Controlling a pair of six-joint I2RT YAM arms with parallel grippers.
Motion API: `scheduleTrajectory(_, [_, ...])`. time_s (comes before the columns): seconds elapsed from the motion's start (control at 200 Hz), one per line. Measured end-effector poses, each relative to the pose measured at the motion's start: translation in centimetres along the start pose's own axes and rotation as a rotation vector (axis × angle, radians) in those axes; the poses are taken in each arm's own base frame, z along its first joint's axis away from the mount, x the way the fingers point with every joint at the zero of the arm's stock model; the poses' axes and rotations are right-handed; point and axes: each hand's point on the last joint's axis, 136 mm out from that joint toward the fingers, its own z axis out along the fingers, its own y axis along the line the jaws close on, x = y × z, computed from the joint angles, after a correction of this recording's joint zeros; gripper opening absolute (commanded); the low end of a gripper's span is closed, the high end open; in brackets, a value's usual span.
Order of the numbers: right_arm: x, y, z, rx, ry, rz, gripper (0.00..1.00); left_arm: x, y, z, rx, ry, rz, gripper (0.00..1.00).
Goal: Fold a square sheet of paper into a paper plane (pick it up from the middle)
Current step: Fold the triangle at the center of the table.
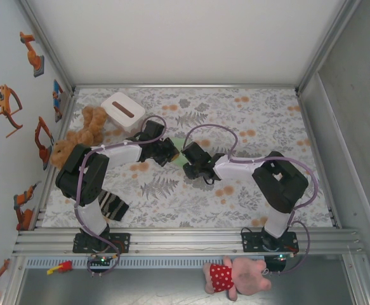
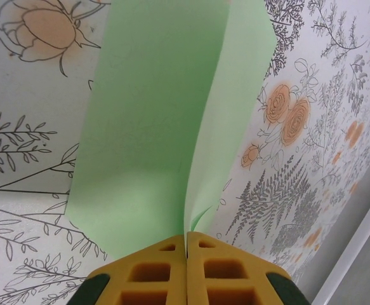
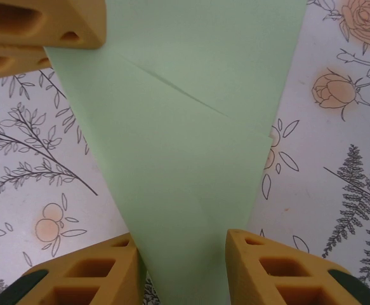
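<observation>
While my left gripper (image 2: 186, 240) presses its yellow fingers (image 2: 172, 255) together on the folded pale green paper (image 2: 153, 127) at the bottom centre of the left wrist frame, my right gripper (image 3: 181, 254) stands spread, with the paper's narrowing end lying between its fingers. From above, the paper sits mid-frame between both grippers on the floral tablecloth (image 1: 261, 127).
</observation>
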Motion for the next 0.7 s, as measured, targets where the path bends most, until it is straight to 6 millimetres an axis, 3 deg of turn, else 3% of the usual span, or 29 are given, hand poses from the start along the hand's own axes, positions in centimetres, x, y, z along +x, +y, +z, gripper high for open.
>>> scheduleTrajectory(0.33, [0.08,0.03,0.36,0.018,-0.001,-0.034,0.27,0.16,0.01,0.03,-0.003,0.003,0.001,0.07])
scheduleTrajectory(0.701, [0.06,0.02,0.36,0.019,-0.002,-0.050,0.16,0.26,-0.15,-0.07,-0.010,0.007,0.000,0.16])
